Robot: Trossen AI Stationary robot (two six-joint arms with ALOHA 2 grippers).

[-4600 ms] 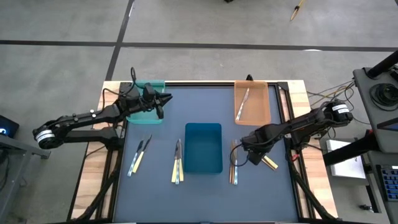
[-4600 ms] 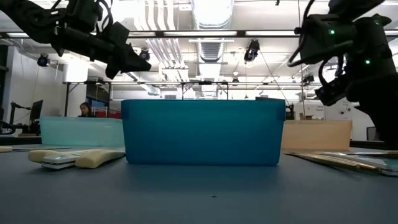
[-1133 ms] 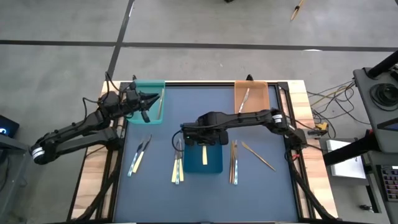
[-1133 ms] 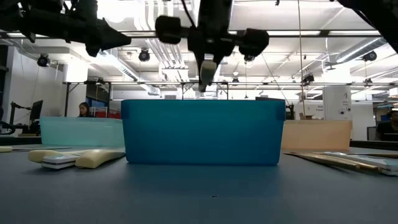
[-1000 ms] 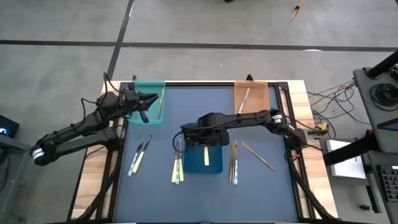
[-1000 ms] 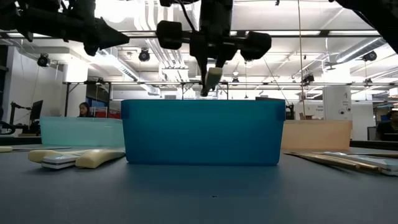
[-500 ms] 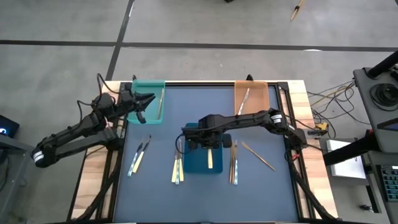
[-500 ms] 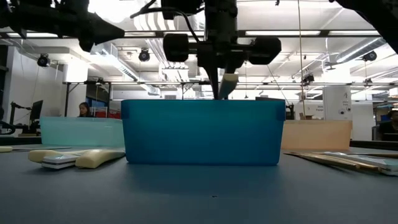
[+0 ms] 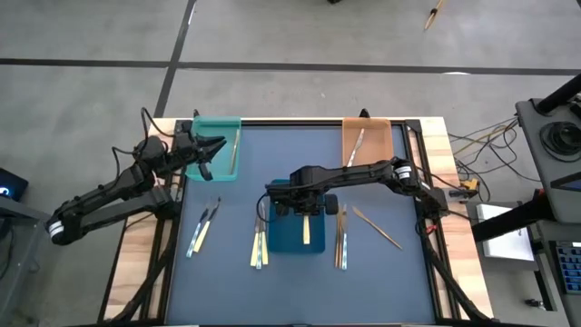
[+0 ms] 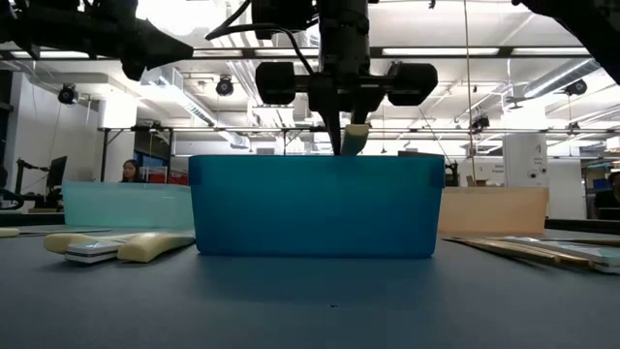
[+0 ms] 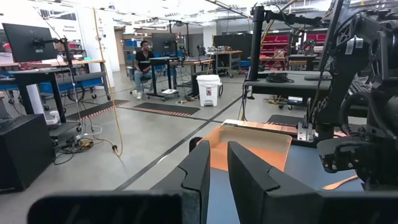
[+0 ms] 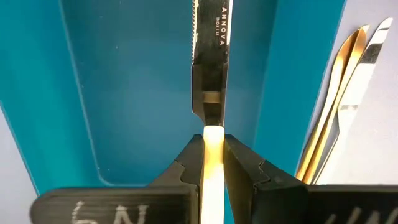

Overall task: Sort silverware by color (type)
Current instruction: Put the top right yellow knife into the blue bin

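My right gripper hangs over the blue tray in the table's middle, pointing down, shut on a knife with a cream-yellow handle. In the low view the handle shows just above the tray's rim. My left gripper hovers level and shut over the teal tray at the far left, holding nothing. One utensil lies in the teal tray and one in the orange tray. More silverware lies on the mat in small groups. My right gripper pinches the knife's cream-yellow handle between its two fingers, close to where the handle meets the blade. The fingers come from above, pointing down. The handle end stands tilted above the tray's rim; the tray wall hides the blade in the low view.
The orange tray stands at the far right. A single gold utensil lies slantwise right of the blue tray, and gold ones lie close beside that tray's right wall. The mat near the front edge is bare.
My right gripper has risen and moved from the right side toward the table's middle with the knife, so that the handle end now sits just above the blue tray's rim. The grip has closed.
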